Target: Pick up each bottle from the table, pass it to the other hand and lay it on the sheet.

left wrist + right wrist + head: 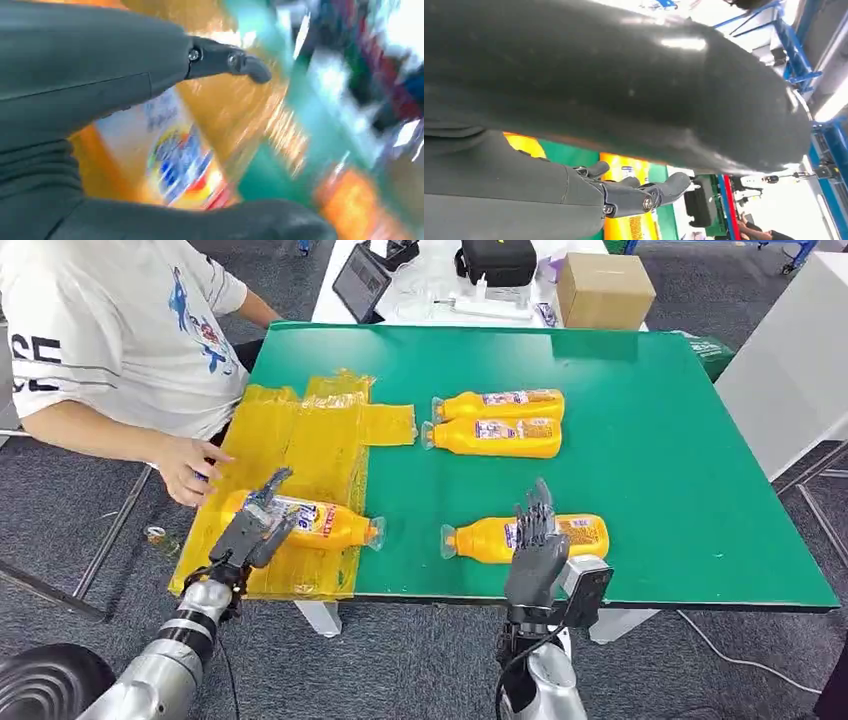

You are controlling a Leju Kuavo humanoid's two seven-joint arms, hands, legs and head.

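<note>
An orange bottle (pixel 318 523) lies on the yellow sheet (pixel 310 440) at the table's left, cap pointing right. My left hand (pixel 255 527) is over its base end with fingers stretched out and apart; the left wrist view shows the bottle's label (pixel 175 160) between thumb and fingers of the left hand (pixel 75 100), blurred. My right hand (pixel 533 543) stands upright with fingers straight, holding nothing, in front of another orange bottle (pixel 560 535) near the front edge. In the right wrist view the right hand (pixel 599 100) is above that bottle (pixel 629 225). Two more bottles (pixel 500 403) (pixel 495 437) lie mid-table.
A person in a white shirt sits at the left, one hand (pixel 190 470) at the sheet's left edge. The green table (pixel 650 440) has bare room to the right. Behind it a white table carries a cardboard box (pixel 603 290), a black bag (pixel 497 260) and a tablet (pixel 360 282).
</note>
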